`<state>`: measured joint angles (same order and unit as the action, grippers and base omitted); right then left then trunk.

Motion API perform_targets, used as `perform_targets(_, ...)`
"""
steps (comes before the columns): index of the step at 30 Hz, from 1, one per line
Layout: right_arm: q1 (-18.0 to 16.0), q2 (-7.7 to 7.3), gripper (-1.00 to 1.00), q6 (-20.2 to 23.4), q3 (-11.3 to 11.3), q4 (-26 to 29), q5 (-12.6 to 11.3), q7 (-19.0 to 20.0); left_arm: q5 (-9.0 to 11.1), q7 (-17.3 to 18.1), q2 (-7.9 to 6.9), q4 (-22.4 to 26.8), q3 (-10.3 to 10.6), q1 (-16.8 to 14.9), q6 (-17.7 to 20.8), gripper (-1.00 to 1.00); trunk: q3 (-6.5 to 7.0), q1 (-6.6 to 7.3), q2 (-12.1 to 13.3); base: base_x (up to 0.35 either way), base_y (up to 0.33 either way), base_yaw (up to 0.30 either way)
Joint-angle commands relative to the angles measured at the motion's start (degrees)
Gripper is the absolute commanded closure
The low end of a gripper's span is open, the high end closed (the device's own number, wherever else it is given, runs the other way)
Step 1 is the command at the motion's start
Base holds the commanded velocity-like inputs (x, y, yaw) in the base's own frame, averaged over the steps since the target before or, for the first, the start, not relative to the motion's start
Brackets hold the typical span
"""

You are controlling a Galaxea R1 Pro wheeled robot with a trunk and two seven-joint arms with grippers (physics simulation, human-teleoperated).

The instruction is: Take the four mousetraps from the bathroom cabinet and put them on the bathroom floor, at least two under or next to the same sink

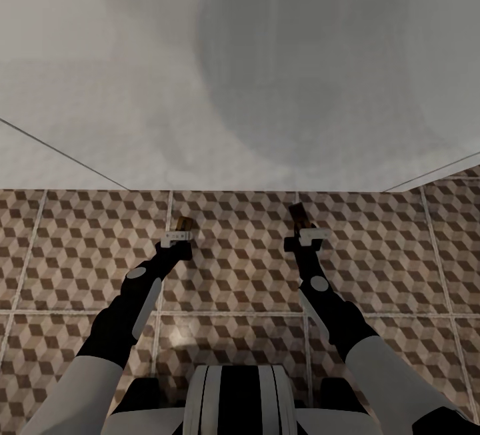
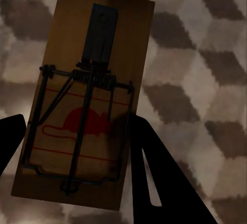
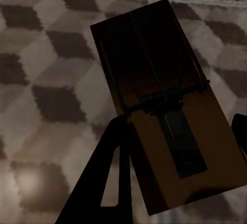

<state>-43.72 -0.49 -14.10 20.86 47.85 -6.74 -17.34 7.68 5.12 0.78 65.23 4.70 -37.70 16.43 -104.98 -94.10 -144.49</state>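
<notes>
A mousetrap point(image 2: 85, 95) is pinched in the left gripper point(image 1: 177, 239) and another mousetrap point(image 3: 164, 105) in the right gripper point(image 1: 304, 237), each pointing straight out ahead, with the bathroom floor point(image 1: 240, 268) below both.

Ahead of you, a pale surface point(image 1: 133, 55) takes up the upper half of the head view, plain grey-white and blurred. On it, right of centre, you've got a big rounded shadow point(image 1: 313, 68). A thin dark line point(image 1: 67, 155) slants across its left, and a second line point(image 1: 433, 171) marks its right. Both run down to its straight lower edge.
</notes>
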Motion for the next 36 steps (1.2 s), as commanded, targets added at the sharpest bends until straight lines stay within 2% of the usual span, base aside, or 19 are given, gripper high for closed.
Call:
perform_targets(1, 0.0, -0.05, 1.0, -0.2, 0.3, -0.1, -0.7, -0.3, 0.5, 0.2, 0.01, 0.2, 0.0, 0.0, 0.4, 1.0, -0.02, 0.01, 0.0, 0.0, 0.0, 0.0)
perform_targets(4, 0.0, -0.04, 1.0, 1.4, 0.2, -0.4, -0.8, -0.1, 0.5, 0.2, 0.01, 0.5, -0.1, 0.0, 0.4, 1.0, -0.02, 0.01, 0.0, 0.0, 0.0, 0.0)
perform_targets(7, 0.0, -0.02, 1.0, 5.1, 0.2, -0.5, -1.0, 0.2, 0.5, 0.2, 0.01, 1.0, -0.1, 0.0, 0.4, 1.0, -0.02, 0.01, 0.0, 0.0, 0.0, 0.0)
perform_targets(11, -0.2, 1.18, 1.0, 7.4, 0.1, -0.4, -0.9, 0.3, 0.5, 0.2, 0.01, 1.4, 0.0, 0.0, 0.4, 1.0, -0.02, 0.01, 0.0, 0.0, 0.0, 0.0)
perform_targets(15, -1.1, 1.63, 1.0, 9.3, 0.1, -0.6, -0.9, 0.4, 0.6, 0.2, 0.01, 2.1, 0.0, 0.0, 0.4, 1.0, -0.02, 0.01, 0.0, 0.0, 0.0, 0.0)
perform_targets(21, -2.0, 1.72, 1.0, 10.4, 0.0, -0.8, -1.0, 0.8, 0.6, 0.2, 0.53, 2.7, 0.1, 0.0, 0.4, 1.0, -0.02, 0.01, 0.0, 0.0, 0.0, 0.0)
perform_targets(27, -2.1, 1.72, 1.0, 12.3, -0.1, -1.0, -0.9, 4.8, 0.6, 0.2, 1.37, 2.8, 0.2, 0.0, 1.2, 1.0, -0.02, 0.01, 0.0, 0.0, 0.0, 0.0)
perform_targets(33, -2.3, 1.75, 1.0, 12.6, -0.1, -1.0, -1.0, 5.4, 0.6, 0.1, 1.46, 2.9, 0.1, 0.0, 1.4, 1.0, -0.02, 0.01, 0.0, 0.0, 0.0, 0.0)
perform_targets(36, -2.3, 1.79, 1.0, 12.4, -0.1, -1.0, -1.1, 5.5, 0.6, 0.1, 1.63, 2.8, -0.1, 0.0, 2.9, 1.0, -0.02, 0.01, 0.0, 0.0, 0.0, 0.0)
